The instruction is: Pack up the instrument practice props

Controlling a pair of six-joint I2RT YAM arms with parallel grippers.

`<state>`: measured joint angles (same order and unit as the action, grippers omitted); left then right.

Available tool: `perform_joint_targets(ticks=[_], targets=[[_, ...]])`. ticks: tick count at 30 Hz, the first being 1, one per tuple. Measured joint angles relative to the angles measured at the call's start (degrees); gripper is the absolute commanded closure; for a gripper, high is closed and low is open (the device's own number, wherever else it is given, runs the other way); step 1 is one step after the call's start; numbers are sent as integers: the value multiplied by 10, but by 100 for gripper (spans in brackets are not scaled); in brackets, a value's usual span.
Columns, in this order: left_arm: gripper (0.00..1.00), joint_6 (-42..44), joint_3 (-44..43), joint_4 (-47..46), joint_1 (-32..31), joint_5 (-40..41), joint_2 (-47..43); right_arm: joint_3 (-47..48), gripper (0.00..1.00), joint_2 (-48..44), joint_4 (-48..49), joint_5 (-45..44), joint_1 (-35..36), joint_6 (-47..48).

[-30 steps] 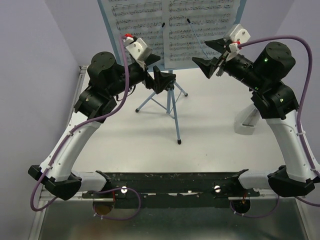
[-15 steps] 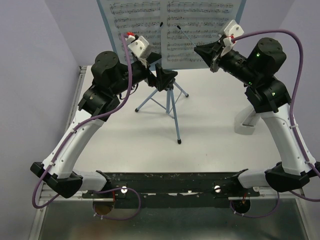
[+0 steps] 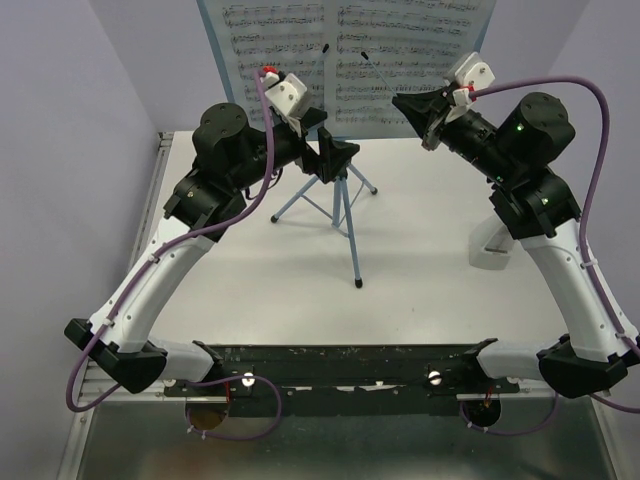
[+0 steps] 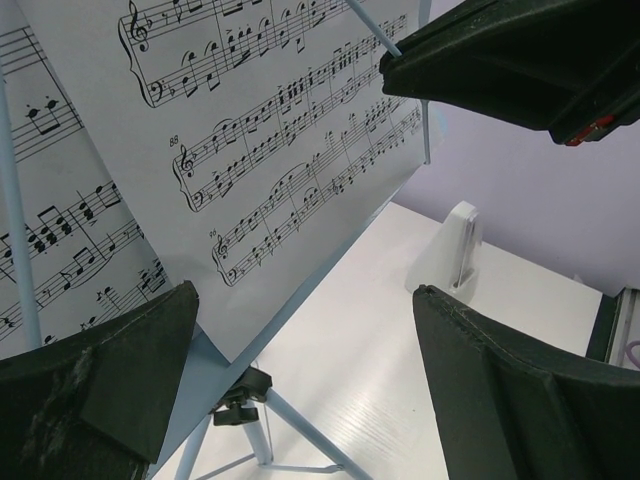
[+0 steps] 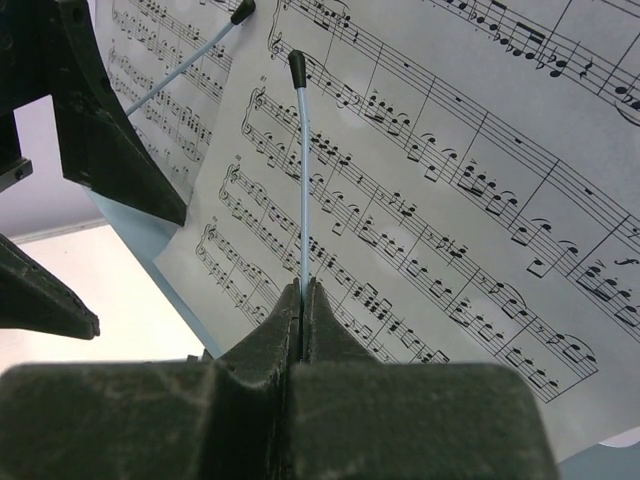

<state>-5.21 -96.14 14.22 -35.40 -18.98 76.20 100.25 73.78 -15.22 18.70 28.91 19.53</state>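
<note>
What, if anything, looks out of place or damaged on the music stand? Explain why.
Nothing looks damaged or spilled. The only oddity: the right hand is pinched shut on one thin light-blue wire holder of the light-blue metal music stand, lying across the white printed sheet-music page.

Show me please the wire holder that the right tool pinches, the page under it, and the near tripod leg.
wire holder (image 5: 303, 180): right wrist view, middle of the rod.
sheet-music page (image 5: 450, 190): right wrist view, printed face.
tripod leg (image 3: 352, 240): top external view, middle of the leg.
</note>
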Motion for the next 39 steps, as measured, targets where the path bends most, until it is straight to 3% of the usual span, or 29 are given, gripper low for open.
perform_joint_targets(ticks=[3,5,7,10,13,21,25,29,39], targets=[[1,7,1,0,0,-4,-2,-7,99,-2,7,0,0,0],[1,13,1,0,0,-11,-4,-10,93,-3,11,0,0,1],[1,21,1,0,0,-19,-8,-11,79,-4,13,0,0,5],[1,41,-2,0,0,-33,-12,-17,49,-7,15,0,0,14],[1,60,-12,-2,0,-55,-12,-21,33,-16,13,0,0,24],[1,73,-28,-11,1,-96,-11,-22,30,-72,-9,2,-1,45],[2,73,-44,-14,1,-118,-4,20,20,-80,-12,-4,-12,38],[2,69,-53,-26,1,-157,3,84,14,-60,5,-8,-48,27],[3,28,-58,-68,1,-229,40,165,11,34,78,0,-103,0]])
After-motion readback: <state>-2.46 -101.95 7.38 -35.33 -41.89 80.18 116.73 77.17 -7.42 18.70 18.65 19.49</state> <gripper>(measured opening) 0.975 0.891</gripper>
